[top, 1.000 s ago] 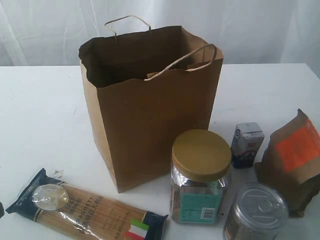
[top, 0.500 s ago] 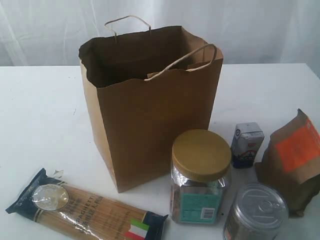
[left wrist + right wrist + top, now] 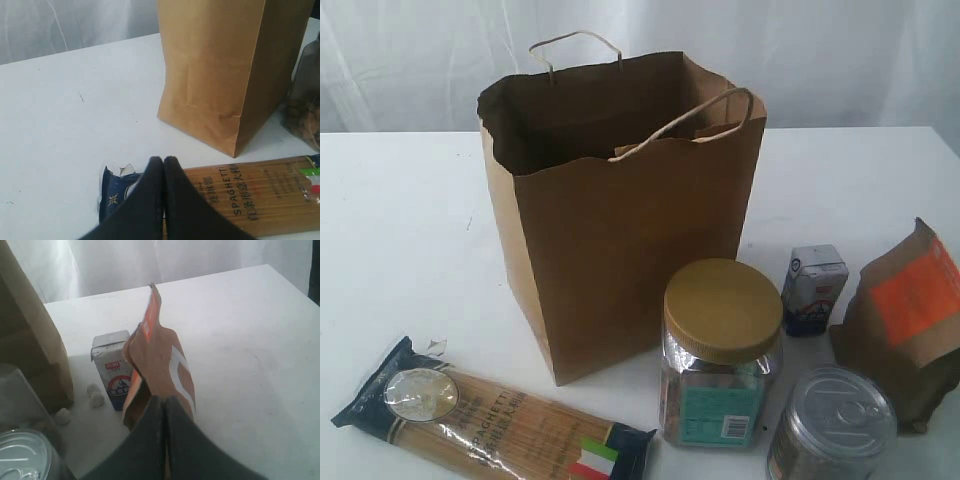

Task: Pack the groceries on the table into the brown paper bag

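Observation:
The brown paper bag (image 3: 620,230) stands upright and open-topped in the middle of the white table (image 3: 400,230). A spaghetti pack (image 3: 490,415) lies flat in front of it on the left. To the right stand a gold-lidded jar (image 3: 720,350), a silver tin (image 3: 832,425), a small white-blue carton (image 3: 813,288) and a brown pouch with an orange label (image 3: 905,320). My left gripper (image 3: 163,159) is shut and empty, just short of the spaghetti pack. My right gripper (image 3: 163,399) is shut and empty, just short of the pouch (image 3: 155,355). Neither gripper shows in the exterior view.
A white curtain hangs behind the table. In the right wrist view the carton (image 3: 112,370) stands beside the pouch, the tin's lid (image 3: 20,460) lies close by, and a few small white lumps (image 3: 95,399) sit on the table by the carton.
A dark tip at the lower left edge of the exterior view a second ago has left the picture. The groceries and the bag have not moved.

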You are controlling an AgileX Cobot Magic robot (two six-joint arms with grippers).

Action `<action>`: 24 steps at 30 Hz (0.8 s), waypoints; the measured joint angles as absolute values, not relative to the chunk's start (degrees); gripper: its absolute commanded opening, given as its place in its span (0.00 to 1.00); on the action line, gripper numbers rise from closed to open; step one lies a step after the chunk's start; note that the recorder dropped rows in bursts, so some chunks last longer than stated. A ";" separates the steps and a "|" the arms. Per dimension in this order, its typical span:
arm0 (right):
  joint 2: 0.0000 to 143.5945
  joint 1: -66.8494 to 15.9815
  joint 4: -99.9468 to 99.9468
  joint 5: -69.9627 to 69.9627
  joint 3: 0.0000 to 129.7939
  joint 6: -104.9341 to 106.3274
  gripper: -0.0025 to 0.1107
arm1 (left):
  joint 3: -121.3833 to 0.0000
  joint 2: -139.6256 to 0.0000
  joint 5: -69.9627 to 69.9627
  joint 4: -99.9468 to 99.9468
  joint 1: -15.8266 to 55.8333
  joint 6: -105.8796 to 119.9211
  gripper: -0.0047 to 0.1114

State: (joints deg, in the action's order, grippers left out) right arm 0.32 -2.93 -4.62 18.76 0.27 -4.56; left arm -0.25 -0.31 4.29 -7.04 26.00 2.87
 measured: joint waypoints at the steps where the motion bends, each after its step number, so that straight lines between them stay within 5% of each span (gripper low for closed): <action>1: 0.32 -2.93 -4.62 18.76 0.27 -4.56 0.02 | -0.25 -0.31 4.29 -7.04 26.00 2.87 0.04; 8: 0.32 -2.93 -3.78 17.70 0.27 -4.56 0.02 | -0.25 -0.31 4.29 -7.04 26.00 2.87 0.04; 24: 0.32 -2.93 -20.91 -9.08 0.07 -26.62 0.02 | -0.25 -0.31 4.29 -7.04 26.00 2.87 0.04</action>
State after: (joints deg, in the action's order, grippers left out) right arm 0.32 -2.93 -20.91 -9.08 0.07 -26.62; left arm -0.25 -0.31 4.29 -7.04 26.00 2.87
